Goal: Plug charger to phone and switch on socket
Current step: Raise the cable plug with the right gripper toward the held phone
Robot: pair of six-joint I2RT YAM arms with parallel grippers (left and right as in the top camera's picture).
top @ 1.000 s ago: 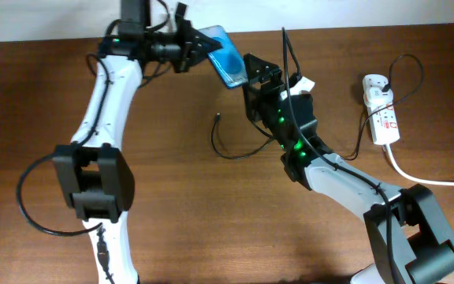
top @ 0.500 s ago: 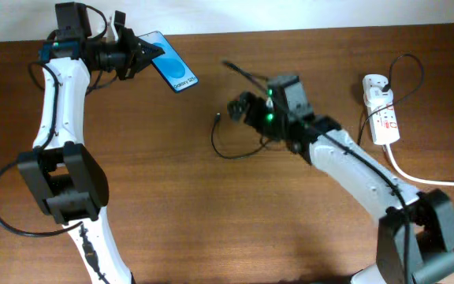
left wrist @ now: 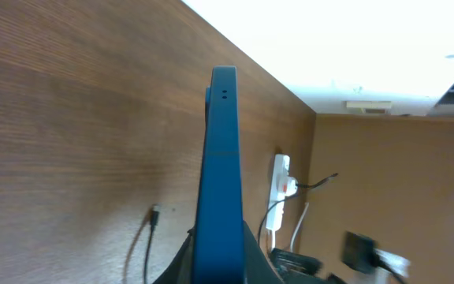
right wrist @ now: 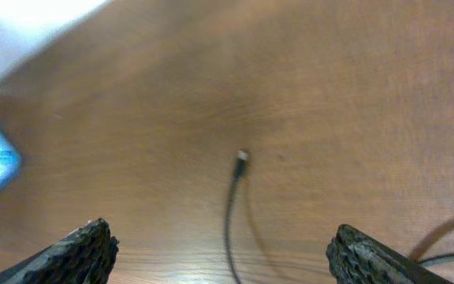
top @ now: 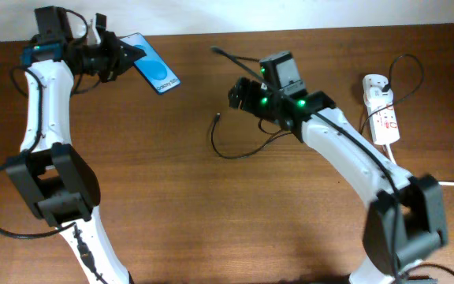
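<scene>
My left gripper (top: 123, 57) is shut on the phone (top: 154, 72) and holds it off the table at the back left, blue screen up. In the left wrist view the phone (left wrist: 219, 173) shows edge-on between the jaws (left wrist: 219, 264). The charger's black cable lies looped on the table with its plug tip (top: 216, 118) free; the tip also shows in the right wrist view (right wrist: 243, 156). My right gripper (top: 238, 96) is open and empty, above the cable near the tip (right wrist: 231, 252). The white socket (top: 383, 117) lies at the right with the adapter (top: 375, 85) plugged in.
A thick white cord (top: 424, 177) runs from the socket to the right table edge. The table's back edge meets a white wall behind both arms. The socket also shows far off in the left wrist view (left wrist: 278, 193).
My left arm has swung left, carrying the phone away from the middle. My right gripper has pulled back from the phone and now hangs open over the cable tip.
</scene>
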